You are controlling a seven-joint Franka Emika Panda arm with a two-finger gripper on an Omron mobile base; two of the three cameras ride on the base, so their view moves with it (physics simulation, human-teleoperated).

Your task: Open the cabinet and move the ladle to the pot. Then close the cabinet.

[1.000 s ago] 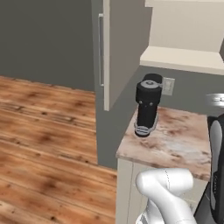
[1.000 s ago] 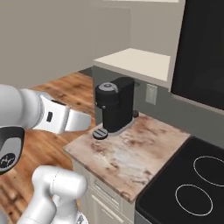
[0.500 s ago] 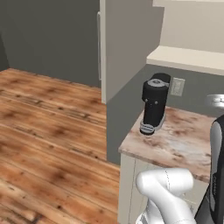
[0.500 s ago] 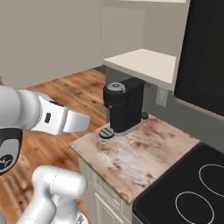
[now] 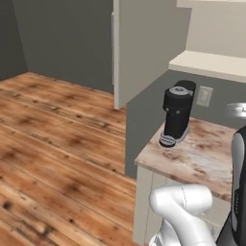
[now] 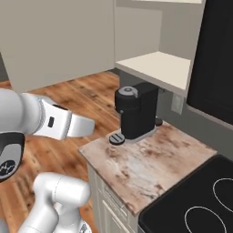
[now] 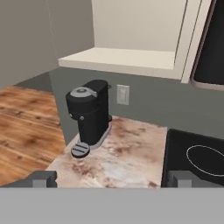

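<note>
The cabinet (image 6: 157, 63) stands open, and the part of its cream inside and bottom shelf (image 7: 124, 58) that shows is bare. Its door (image 5: 144, 48) swings out to the left, the silver bar handle (image 5: 113, 48) on its outer face. The inside of that door (image 6: 59, 41) takes up the upper left of the right base view. My gripper (image 7: 113, 179) is open, nothing between its fingertips (image 7: 43, 178), and it looks at the counter below the cabinet. The ladle and the pot are out of view. I cannot name the pale grey shape (image 5: 238, 109) at the right edge.
A black coffee machine (image 7: 89, 116) stands on the marbled counter (image 6: 150, 159) under the cabinet, near the counter's left end. A black cooktop (image 6: 200, 200) lies to its right, with the black microwave (image 6: 218, 59) above. Wooden floor (image 5: 57, 129) spreads to the left.
The whole picture has shifted: the base has moved, so counter, coffee machine and open cabinet sit further right in the left base view. My gripper has stayed open.
</note>
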